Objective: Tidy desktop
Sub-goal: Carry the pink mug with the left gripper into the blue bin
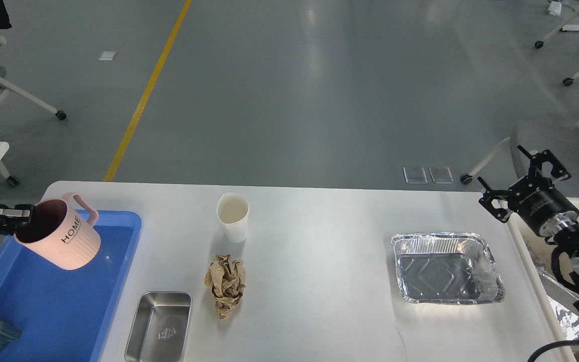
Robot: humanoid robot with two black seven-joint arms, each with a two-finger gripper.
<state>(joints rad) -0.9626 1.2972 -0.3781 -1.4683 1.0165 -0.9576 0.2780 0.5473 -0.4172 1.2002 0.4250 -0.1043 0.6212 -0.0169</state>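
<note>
White surface (pixel 319 226) half tidied: left gripper (pixel 15 217) clamping pink mug (pixel 63 236) over blue tray (pixel 58 306); right of tray wait cup (pixel 233 217), crumpled paper (pixel 225 284), steel tin (pixel 160 326), foil pan (pixel 445 268); right gripper (pixel 520 176) spread, empty.

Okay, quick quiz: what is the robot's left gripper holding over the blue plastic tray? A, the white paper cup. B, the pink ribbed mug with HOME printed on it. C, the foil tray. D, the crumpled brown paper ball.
B: the left gripper is clamped on the rim of the pink ribbed mug, tilted above the blue plastic tray.
</note>
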